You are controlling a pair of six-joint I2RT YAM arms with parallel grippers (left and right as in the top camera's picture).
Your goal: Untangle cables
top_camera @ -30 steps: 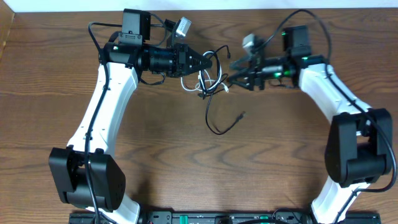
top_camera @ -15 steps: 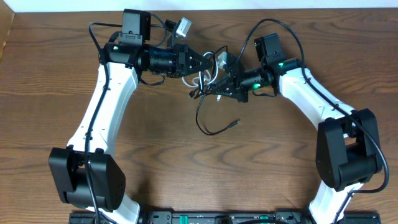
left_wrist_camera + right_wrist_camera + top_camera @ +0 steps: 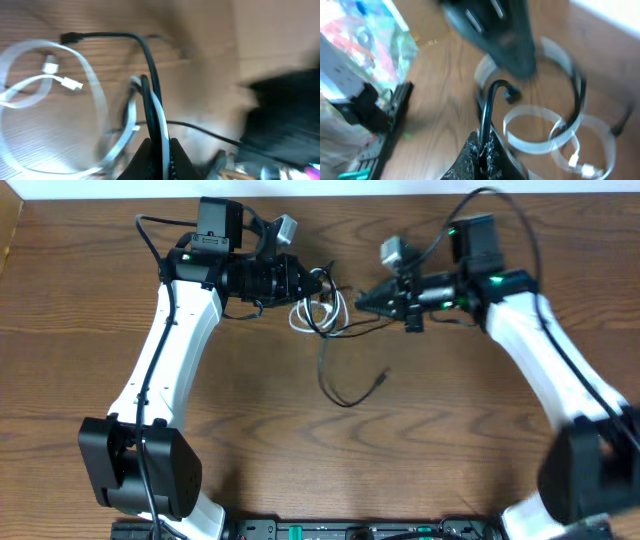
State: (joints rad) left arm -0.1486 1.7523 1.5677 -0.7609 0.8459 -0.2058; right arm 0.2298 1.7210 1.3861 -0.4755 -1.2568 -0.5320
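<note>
The white cable (image 3: 318,312) lies in loops at the middle back of the table, tangled with the black cable (image 3: 340,392), whose loop trails toward the front and ends in a plug (image 3: 386,374). My left gripper (image 3: 308,280) is shut on both cables: the black strand (image 3: 149,95) and the white strand (image 3: 161,125) run side by side between its jaws (image 3: 159,146). My right gripper (image 3: 364,301) is shut on the black cable (image 3: 487,102) just right of the tangle, its jaws (image 3: 482,139) closed around it. White loops (image 3: 535,131) lie beside it.
The wooden table (image 3: 250,440) stretches out in front of the tangle. Both arm bases (image 3: 140,470) stand at the front corners. The left gripper shows as a dark blur (image 3: 505,35) close ahead of the right one. A white plug (image 3: 72,85) lies on the wood.
My right gripper reached into the tangle, shut on the black cable and drew back right. The left gripper pulled slightly left, still shut. The black loop shifted.
</note>
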